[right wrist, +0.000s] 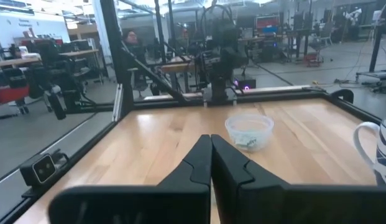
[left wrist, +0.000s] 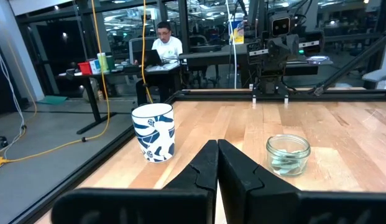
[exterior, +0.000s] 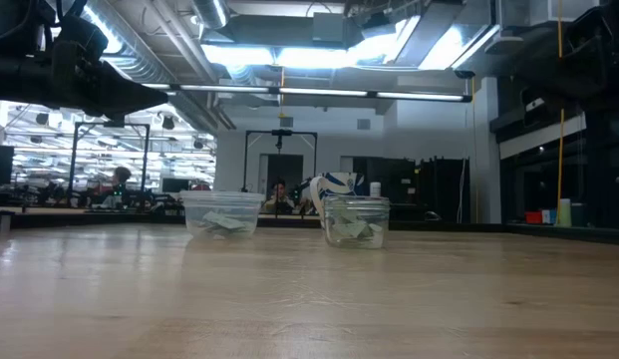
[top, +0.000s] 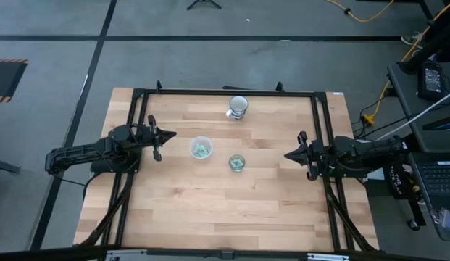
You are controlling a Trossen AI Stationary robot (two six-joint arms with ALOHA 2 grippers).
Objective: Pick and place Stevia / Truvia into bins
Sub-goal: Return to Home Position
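Note:
Green and white sweetener packets lie inside both bins. The wider whitish cup (top: pixel 201 148) (exterior: pixel 222 213) (right wrist: pixel 249 130) stands left of the table's middle, with packets (exterior: pixel 221 224) on its bottom. The narrower clear cup (top: pixel 238 163) (exterior: pixel 356 220) (left wrist: pixel 288 155) stands to its right, nearer the near edge, and also holds packets (left wrist: pixel 286 162). My left gripper (top: pixel 171 134) (left wrist: pixel 217 155) hovers shut near the table's left edge, pointing right. My right gripper (top: pixel 287 155) (right wrist: pixel 211 149) hovers shut near the right edge, pointing left. Neither touches anything.
A white mug with a blue pattern (top: pixel 238 106) (left wrist: pixel 153 132) (right wrist: pixel 376 149) stands upright near the table's far edge. A black frame rail (top: pixel 225 91) runs around the table. A person (left wrist: pixel 163 46) sits at a desk beyond the table. Bare wood lies toward the near edge.

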